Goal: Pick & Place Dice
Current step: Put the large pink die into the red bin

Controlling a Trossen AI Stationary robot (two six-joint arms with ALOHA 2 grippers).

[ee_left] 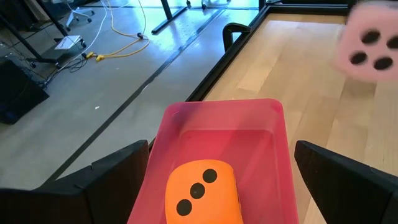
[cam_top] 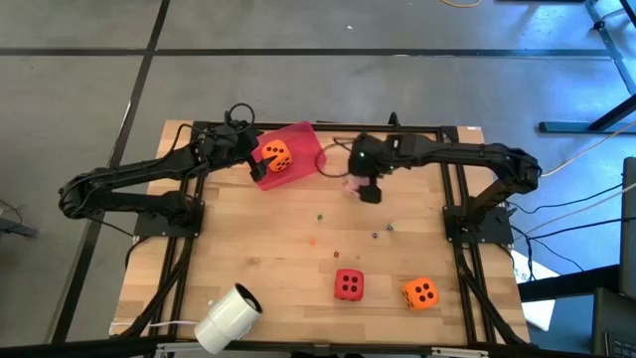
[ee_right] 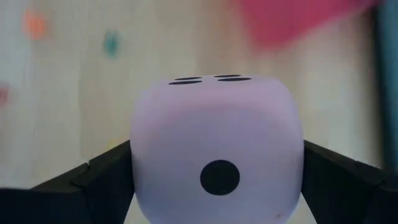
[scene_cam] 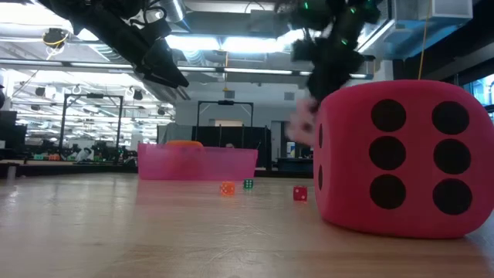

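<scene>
Right gripper (cam_top: 364, 187): over the table's far middle, just right of the tray; fingers (ee_right: 93, 180) stand wide on either side of the pink die (ee_right: 216, 149), and the wrist view shows it filling the span between them, so it is held.
Pink die: lifted off the wood in the low view, one pip facing the wrist camera, four on the face above it.
Left gripper (cam_top: 243, 149): above the tray's left side, fingers (ee_left: 112, 180) spread wide with nothing between them.
Tray (cam_top: 298, 139): pink-red, at the table's far edge, between the two grippers.
Orange die, in tray (cam_top: 276, 156): lies inside the tray, directly under the left gripper; three pips show in the left wrist view.
Red die (cam_top: 348, 284): on the wood near the front edge, well apart from both grippers; a six face toward the low camera.
Orange die, loose (cam_top: 420, 293): just right of the red die, near the front edge.
Beads (cam_top: 336, 256): tiny coloured bits scattered on the mid table.
Table (cam_top: 248, 249): light wood planks.
White roll (cam_top: 229, 316): at the front left corner.
</scene>
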